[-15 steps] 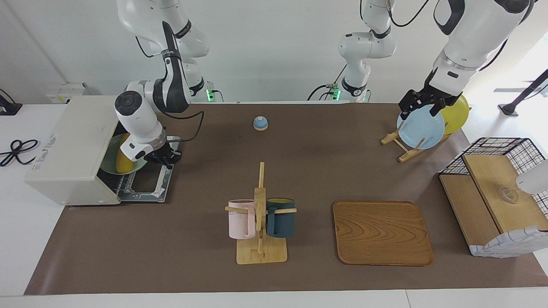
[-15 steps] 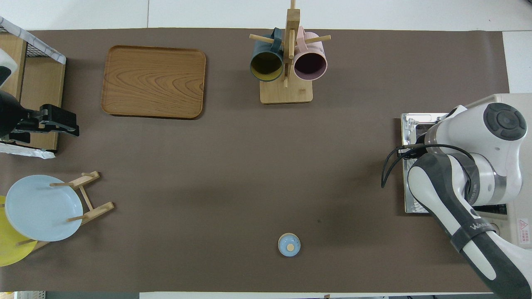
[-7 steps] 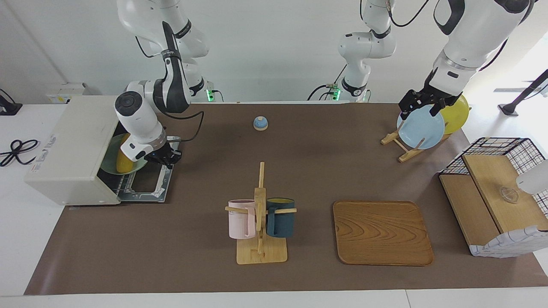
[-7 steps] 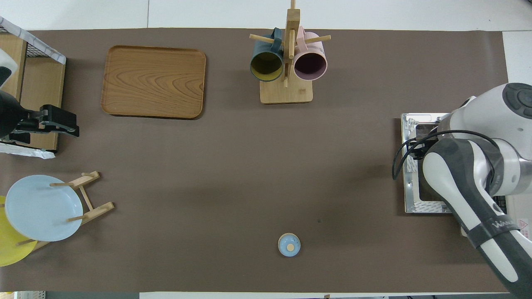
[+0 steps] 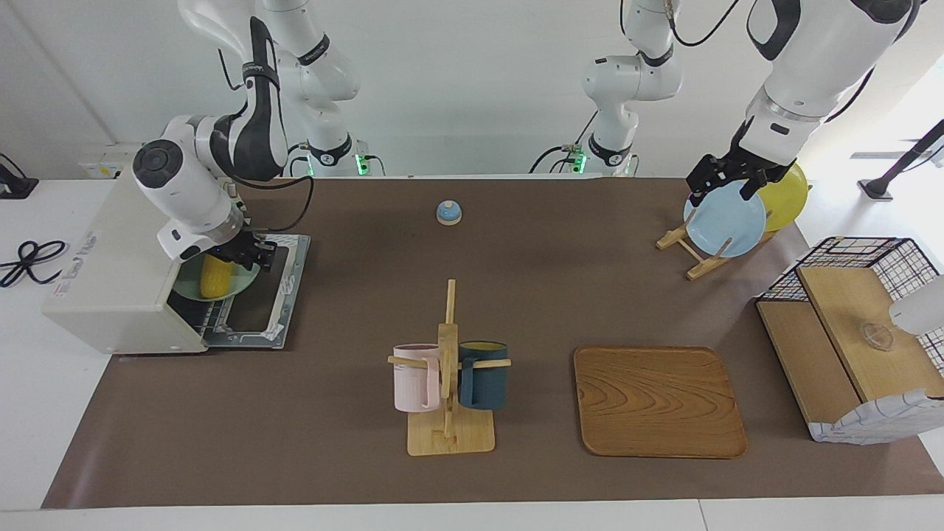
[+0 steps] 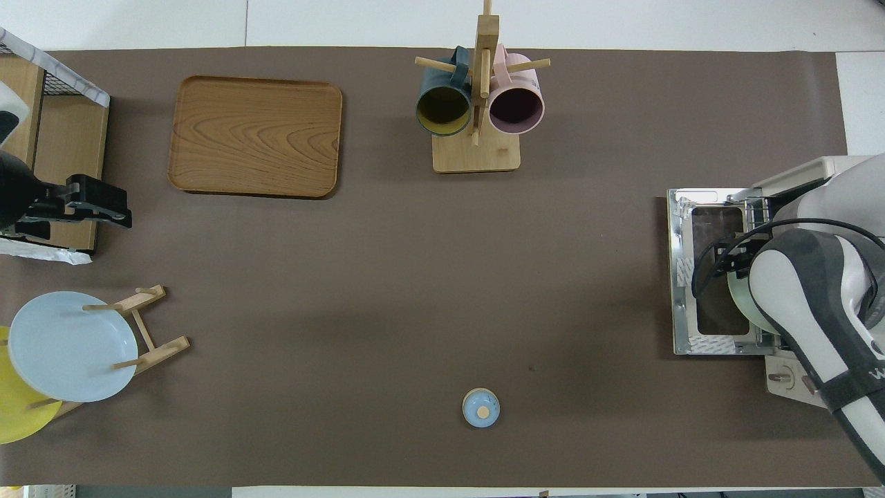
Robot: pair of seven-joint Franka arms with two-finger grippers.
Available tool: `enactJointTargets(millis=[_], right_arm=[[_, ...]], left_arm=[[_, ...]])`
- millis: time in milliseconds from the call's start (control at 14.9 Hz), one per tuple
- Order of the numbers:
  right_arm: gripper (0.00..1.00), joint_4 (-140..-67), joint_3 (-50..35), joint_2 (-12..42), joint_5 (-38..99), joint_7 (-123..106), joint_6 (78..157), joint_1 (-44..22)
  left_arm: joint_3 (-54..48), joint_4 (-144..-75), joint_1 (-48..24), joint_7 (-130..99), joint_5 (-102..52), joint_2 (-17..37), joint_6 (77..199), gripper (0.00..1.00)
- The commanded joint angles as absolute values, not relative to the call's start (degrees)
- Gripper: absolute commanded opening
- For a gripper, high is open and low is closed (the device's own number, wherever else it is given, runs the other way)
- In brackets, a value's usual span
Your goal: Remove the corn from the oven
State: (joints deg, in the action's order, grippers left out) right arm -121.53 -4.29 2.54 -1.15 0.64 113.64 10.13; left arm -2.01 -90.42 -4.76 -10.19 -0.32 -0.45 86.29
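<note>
Your right jaws [image 5: 254, 254], spread I cannot tell, hang over one corn [image 5: 216, 279] on one green plate [image 5: 243, 281] in the oven [image 5: 118, 273]. Left jaws [image 5: 726, 181], spread, wait between two racked plates [image 5: 726, 221] and the shelf.

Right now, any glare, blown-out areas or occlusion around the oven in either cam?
Facing view: daylight washes out the floor past the yellow plate at the left arm's end; the oven is evenly lit, and the corn shows under the right gripper. Overhead view: the right arm covers the corn; only the open oven door shows, without glare.
</note>
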Motion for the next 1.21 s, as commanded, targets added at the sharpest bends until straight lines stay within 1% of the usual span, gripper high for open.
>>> enactJointTargets(millis=[0, 201, 268, 335, 402, 669, 803, 937, 1138], right_arm=[[0.38, -125.24, -4.75, 0.09, -0.97, 0.44, 116.01, 11.16], [0.38, -127.52, -4.66, -0.79, -0.97, -1.05, 117.77, 11.34], [0.32, -127.62, -4.66, -0.79, -0.97, -2.10, 117.77, 11.51], [0.14, -127.62, -4.66, -0.79, -0.97, -3.68, 117.69, 11.86], [0.00, -127.62, -4.66, -0.79, -0.97, -4.91, 117.34, 11.95], [0.00, -126.92, -4.75, -0.79, -3.95, -6.50, 116.63, 10.73], [0.00, -123.68, -5.10, -0.01, -4.39, -6.07, 112.79, 8.54], [0.00, -118.59, -5.27, 1.75, -4.31, -3.45, 109.08, 2.85], [0.00, -114.97, -5.27, 2.63, -4.48, 3.76, 106.44, -6.39]], left_arm=[[-2.46, -89.47, -4.22, -10.28, 0.35, -0.09, 85.61, 1.00], [-2.46, -89.91, -4.22, -10.20, 0.53, -0.17, 85.78, 1.00], [-2.46, -89.91, -4.22, -10.11, 0.53, -0.18, 85.78, 1.00], [-2.46, -89.91, -4.22, -10.11, 0.61, -0.18, 85.87, 1.00], [-2.46, -89.91, -4.13, -10.02, 0.62, -0.18, 85.87, 1.00], [-2.46, -89.91, -4.13, -10.11, 0.53, -0.18, 85.96, 1.00], [-2.46, -89.91, -4.13, -10.11, 0.62, -0.18, 85.96, 1.00], [-2.46, -89.91, -4.13, -10.11, 0.62, -0.17, 85.96, 1.00], [-2.46, -89.91, -4.13, -10.11, 0.62, -0.18, 86.04, 1.00]])
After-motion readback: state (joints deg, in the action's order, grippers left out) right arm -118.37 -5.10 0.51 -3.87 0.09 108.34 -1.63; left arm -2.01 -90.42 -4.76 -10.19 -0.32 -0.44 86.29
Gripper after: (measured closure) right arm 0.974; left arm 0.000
